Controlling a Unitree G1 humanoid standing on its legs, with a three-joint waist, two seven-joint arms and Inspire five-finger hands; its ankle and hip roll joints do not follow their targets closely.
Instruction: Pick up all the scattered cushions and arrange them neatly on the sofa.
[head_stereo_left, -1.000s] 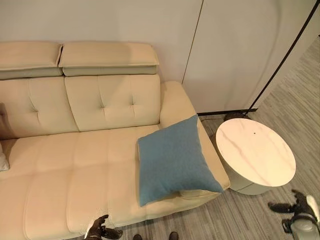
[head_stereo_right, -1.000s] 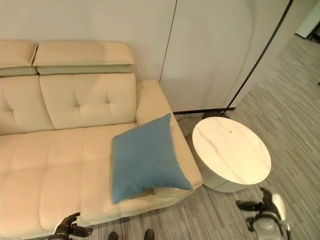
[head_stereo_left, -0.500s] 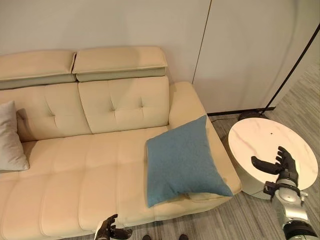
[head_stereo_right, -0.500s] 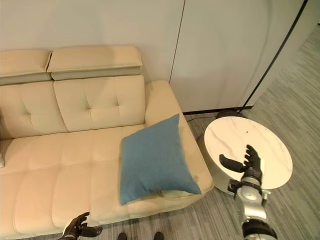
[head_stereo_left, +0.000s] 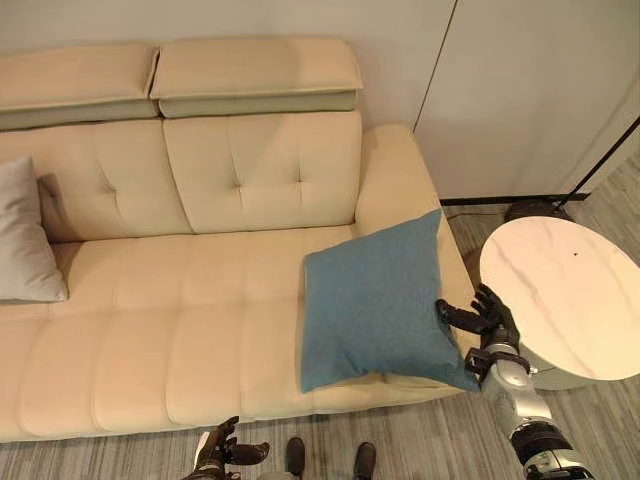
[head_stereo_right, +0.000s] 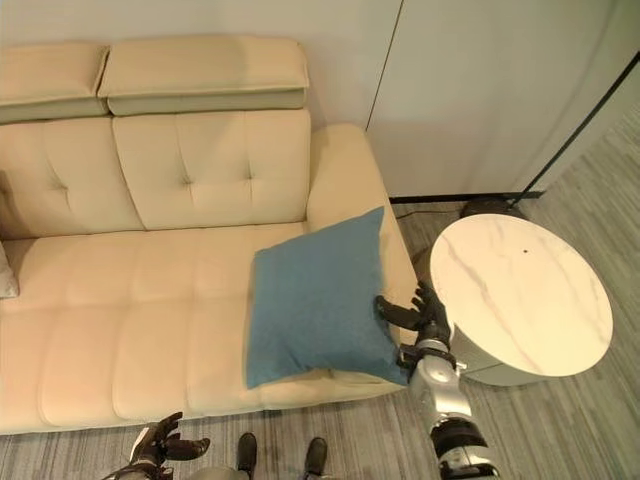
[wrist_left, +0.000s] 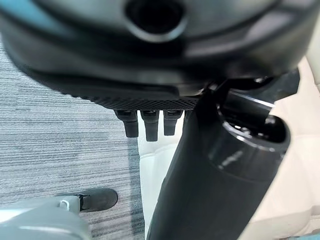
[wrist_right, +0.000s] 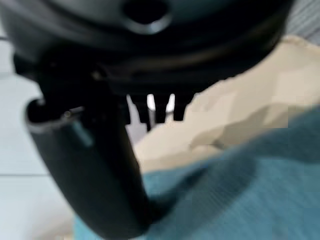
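At the far left end of the cream tufted leather sofa a pale grey fabric cushion leans on the backrest, cut off by the frame edge. Low in front of the seat my left hand idles, fingers loosely curled round nothing. Further right the square teal fabric cushion lies tilted against the armrest, its lower corner hanging over the seat edge. My right hand spreads relaxed at its right edge, thumb touching the cloth, not yet clamped. I judge it light and floppy, best pinched deep at that edge. Rightmost stands the round white marble-topped side table. Other cushions may lie beyond the frame.
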